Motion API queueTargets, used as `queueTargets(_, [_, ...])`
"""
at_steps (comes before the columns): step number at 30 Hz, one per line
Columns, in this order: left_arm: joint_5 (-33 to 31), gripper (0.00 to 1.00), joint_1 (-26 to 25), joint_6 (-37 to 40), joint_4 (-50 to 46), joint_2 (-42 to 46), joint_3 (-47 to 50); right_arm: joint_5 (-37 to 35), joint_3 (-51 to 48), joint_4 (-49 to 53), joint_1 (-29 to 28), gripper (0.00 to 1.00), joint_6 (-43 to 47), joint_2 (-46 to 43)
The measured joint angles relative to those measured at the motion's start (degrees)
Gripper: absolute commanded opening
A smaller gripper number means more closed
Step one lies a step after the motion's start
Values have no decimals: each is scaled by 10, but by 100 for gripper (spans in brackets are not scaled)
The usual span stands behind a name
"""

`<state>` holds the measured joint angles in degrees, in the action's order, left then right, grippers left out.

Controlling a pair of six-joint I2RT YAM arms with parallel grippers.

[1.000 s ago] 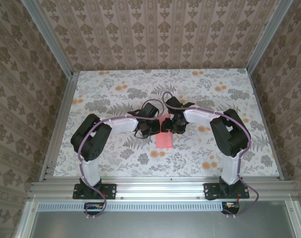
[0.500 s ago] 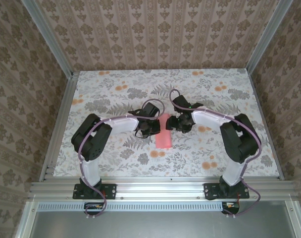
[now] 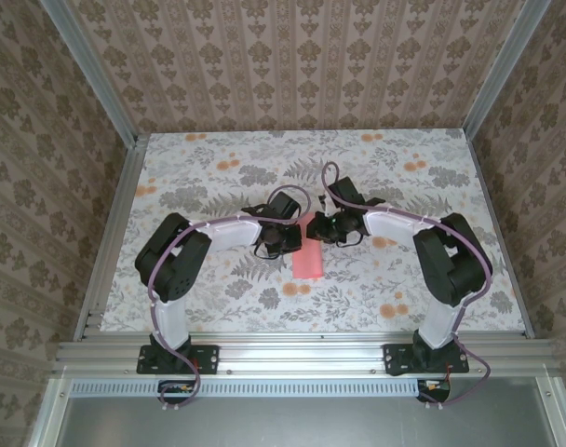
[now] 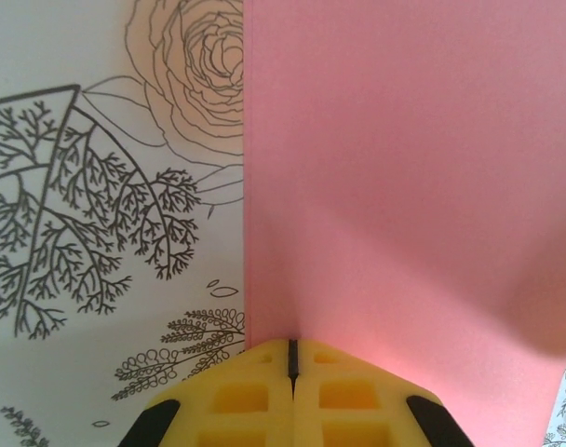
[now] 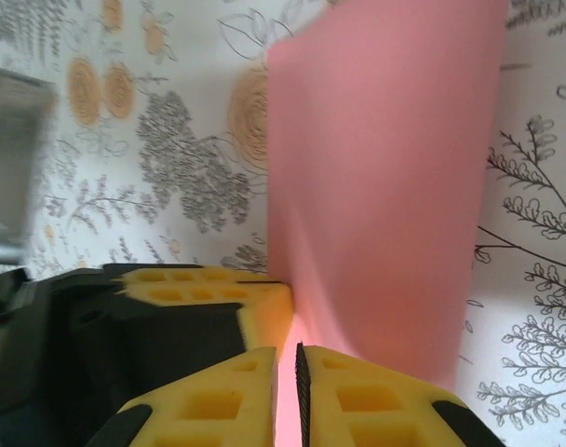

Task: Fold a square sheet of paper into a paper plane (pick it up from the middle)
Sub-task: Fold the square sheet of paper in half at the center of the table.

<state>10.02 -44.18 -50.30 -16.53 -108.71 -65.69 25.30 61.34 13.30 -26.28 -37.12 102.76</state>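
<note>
The sheet of paper (image 3: 310, 262) is salmon pink and folded into a narrow upright rectangle at the middle of the table. My left gripper (image 3: 290, 239) is at its upper left edge, and my right gripper (image 3: 319, 229) is at its far end. In the left wrist view the left gripper (image 4: 292, 349) is shut, tips on the paper (image 4: 395, 186) by its left edge; a pinch is not clear. In the right wrist view the right gripper (image 5: 297, 363) is closed to a slit with pink paper (image 5: 385, 177) in it. The left fingers (image 5: 218, 287) touch the sheet's left edge.
A floral tablecloth (image 3: 208, 177) covers the table. Aluminium rails (image 3: 292, 352) run along the near edge and both sides, with patterned walls close behind. Both arms bend inward, elbows out toward the table's left and right sides.
The right gripper pulled away to the right, came back to the paper's far end and closed from wide open to a slit. The left arm and the paper stayed put.
</note>
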Motion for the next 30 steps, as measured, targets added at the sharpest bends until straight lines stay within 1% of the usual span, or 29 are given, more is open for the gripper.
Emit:
queueTargets(12, [0,2,0,0,-4,-3,-4,16,-34,-27,25,17,-2,45])
queueTargets(24, [0,2,0,2,-5,-3,-5,28,-48,-41,28,20,0,32])
queueTargets(30, [0,2,-1,4,-7,-4,-7,62,-63,-40,28,19,3,2])
